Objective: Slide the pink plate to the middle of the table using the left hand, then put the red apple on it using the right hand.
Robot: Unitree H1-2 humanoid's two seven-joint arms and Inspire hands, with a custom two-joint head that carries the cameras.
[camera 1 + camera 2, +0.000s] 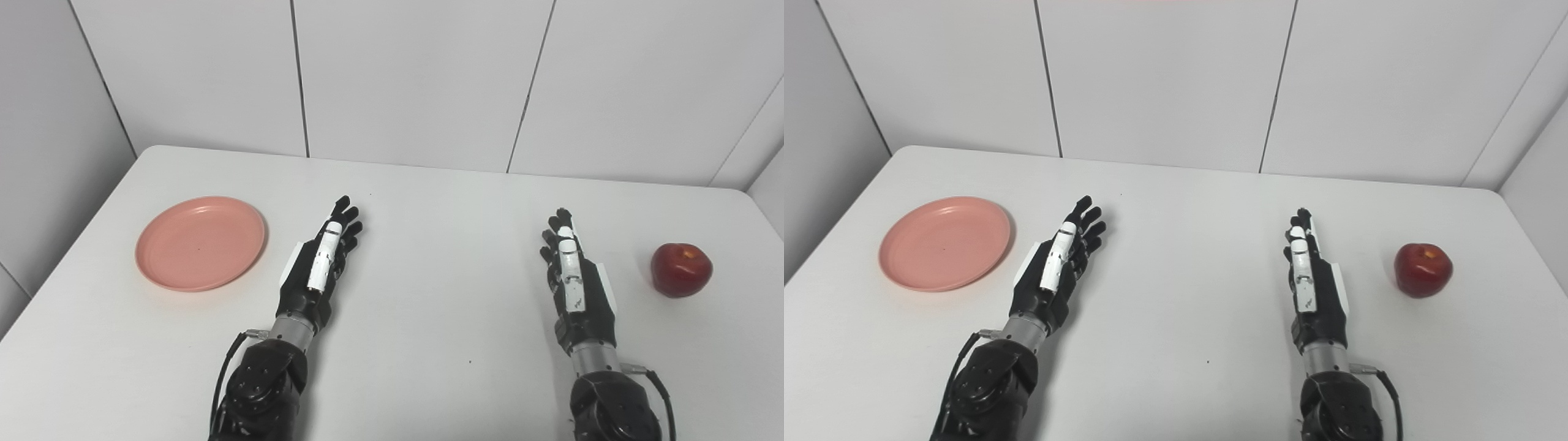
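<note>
A pink plate lies empty on the left side of the white table. A red apple stands at the right side of the table. My left hand lies open just right of the plate, fingers straight and pointing away, holding nothing. My right hand lies open left of the apple, a gap between them, fingers straight, holding nothing. The plate, the apple, the left hand and the right hand show in the right eye view too.
White panelled walls stand close behind the table's far edge and at its left and right sides. A bare stretch of table lies between the two hands.
</note>
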